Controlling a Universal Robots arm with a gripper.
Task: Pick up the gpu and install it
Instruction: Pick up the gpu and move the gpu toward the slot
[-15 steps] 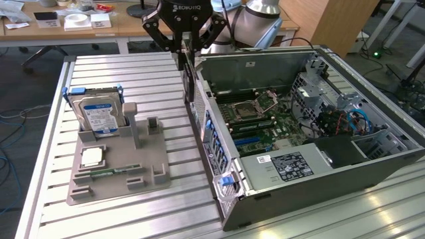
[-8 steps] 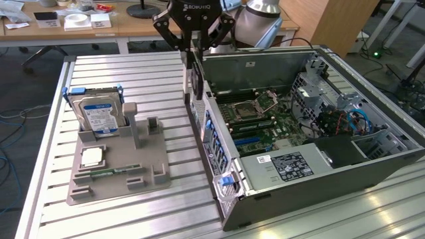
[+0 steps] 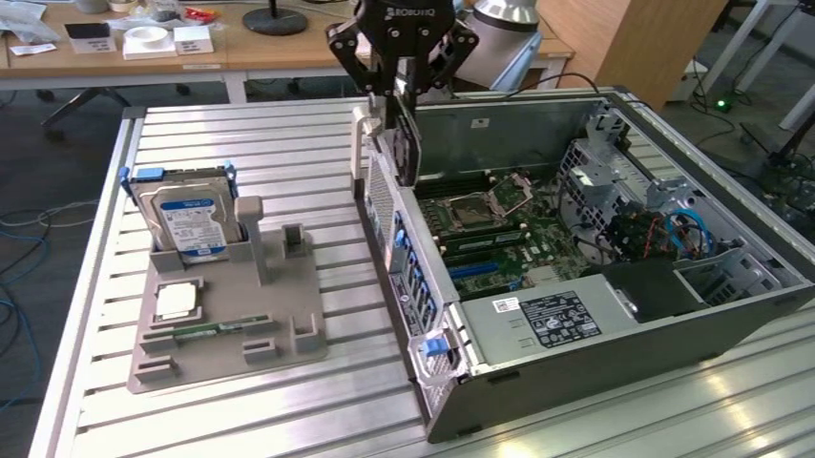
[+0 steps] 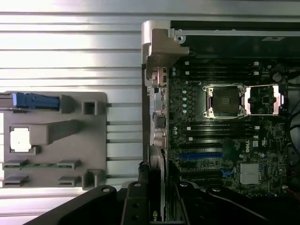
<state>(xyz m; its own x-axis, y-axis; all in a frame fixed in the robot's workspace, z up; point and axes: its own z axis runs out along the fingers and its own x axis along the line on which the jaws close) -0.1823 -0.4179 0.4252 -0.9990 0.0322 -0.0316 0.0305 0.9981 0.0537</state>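
We have the gpu (image 3: 405, 143) pinched between the closed fingers of the gripper (image 3: 400, 93). It hangs on edge just above the rear wall of the computer case (image 3: 612, 353), with its silver end bracket (image 3: 365, 134) on the side away from the case's interior. It is not seated. In the wrist view its thin edge runs along the case's rear wall, which, as far as we can tell, is crosswise to the blue expansion slot (image 4: 201, 154) on the motherboard (image 3: 510, 239) inside the case.

We judge the main danger to be contact with that rear wall. The card hangs so near it that a small drift could catch the bracket or a card corner on the sheet metal and twist the card in the grip. A card held only near its top edge may also swing or slip. If it met the slot skewed, the connector could jam or the motherboard could flex. The open CPU socket (image 3: 478, 202) deeper inside the case would suffer badly from a dropped card.
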